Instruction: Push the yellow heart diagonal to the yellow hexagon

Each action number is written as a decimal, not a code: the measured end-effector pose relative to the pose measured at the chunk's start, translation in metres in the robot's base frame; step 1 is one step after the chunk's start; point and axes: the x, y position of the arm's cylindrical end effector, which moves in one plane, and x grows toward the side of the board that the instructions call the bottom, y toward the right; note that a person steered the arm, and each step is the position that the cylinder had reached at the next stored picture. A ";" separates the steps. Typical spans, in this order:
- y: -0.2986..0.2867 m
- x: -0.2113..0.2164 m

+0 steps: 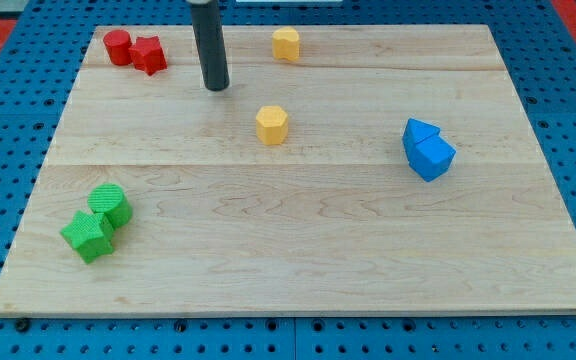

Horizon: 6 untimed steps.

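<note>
No jaws on rig; my tip (216,87) on table (298,250), far left. Yellow heart (286,43) lies right of tip, farther back; yellow hexagon (272,124) right, nearer. Tip well apart from both.

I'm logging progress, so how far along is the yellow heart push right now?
Done: nothing visible yet. The yellow heart sits near the view's top edge, almost straight above the yellow hexagon, apart from it. In hand: my tip stands left of both, touching neither. Left: reach the heart and slide it diagonal to the hexagon.
</note>
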 end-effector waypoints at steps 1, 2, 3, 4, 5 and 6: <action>0.002 -0.066; 0.048 -0.100; 0.123 -0.093; 0.140 -0.062; 0.114 -0.048; 0.134 -0.092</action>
